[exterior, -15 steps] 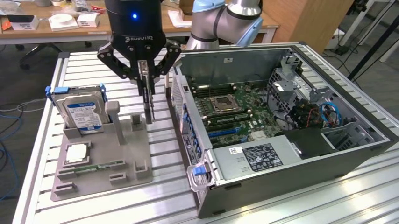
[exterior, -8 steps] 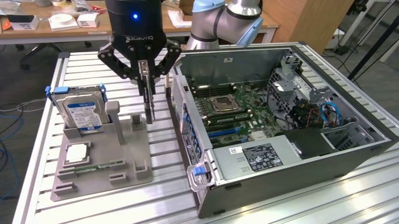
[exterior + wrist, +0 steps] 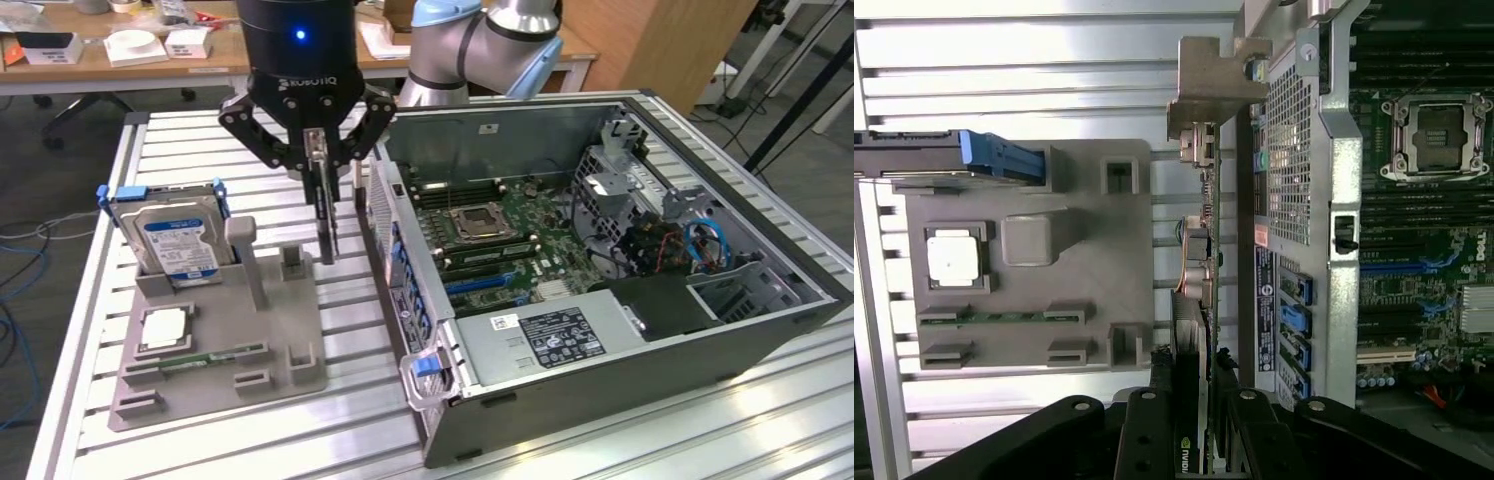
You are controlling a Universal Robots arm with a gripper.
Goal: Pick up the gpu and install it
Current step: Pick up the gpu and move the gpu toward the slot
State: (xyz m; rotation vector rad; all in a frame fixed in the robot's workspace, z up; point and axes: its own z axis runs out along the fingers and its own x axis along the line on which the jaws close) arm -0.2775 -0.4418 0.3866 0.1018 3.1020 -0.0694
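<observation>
The black tool (image 3: 320,165) is clamped on the gpu (image 3: 324,215), a thin dark circuit card with a silvery end bracket, holding it upright and edge-on over the slatted metal table, between the blue-labelled boxy hard drive (image 3: 178,240) on the exterior view's left and the open black computer case (image 3: 641,350) on its right

ROBOTIQ runs in pale letters across the black body of the gripper (image 3: 322,150). In the wrist view, a small eye-shaped logo sits on the edge of the gpu (image 3: 1189,350), and "DELL" stands sideways on the motherboard (image 3: 1439,270). Labels on the power supply (image 3: 561,335) and hard drive (image 3: 180,245) are too small to read.
</observation>
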